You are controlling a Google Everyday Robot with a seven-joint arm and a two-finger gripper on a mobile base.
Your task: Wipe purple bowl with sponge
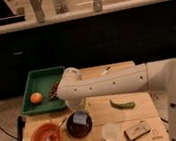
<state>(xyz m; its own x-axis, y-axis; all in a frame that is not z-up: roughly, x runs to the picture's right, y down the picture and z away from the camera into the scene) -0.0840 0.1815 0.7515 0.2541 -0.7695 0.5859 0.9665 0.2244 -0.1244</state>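
Observation:
The purple bowl (79, 128) sits on the wooden table near the front, left of centre. The light-blue sponge (80, 118) shows at the back part of the bowl. My white arm reaches in from the right. My gripper (76, 106) hangs down from the wrist just above the back of the bowl. The arm hides most of the gripper, and I cannot tell whether it touches the sponge.
An orange bowl (45, 138) with a utensil stands left of the purple bowl. A white cup (111, 132) and a dark block with a pale top (138, 130) are at the front right. A green vegetable (122, 104) lies mid-table. A green tray (45, 73) holds an orange fruit (36, 98).

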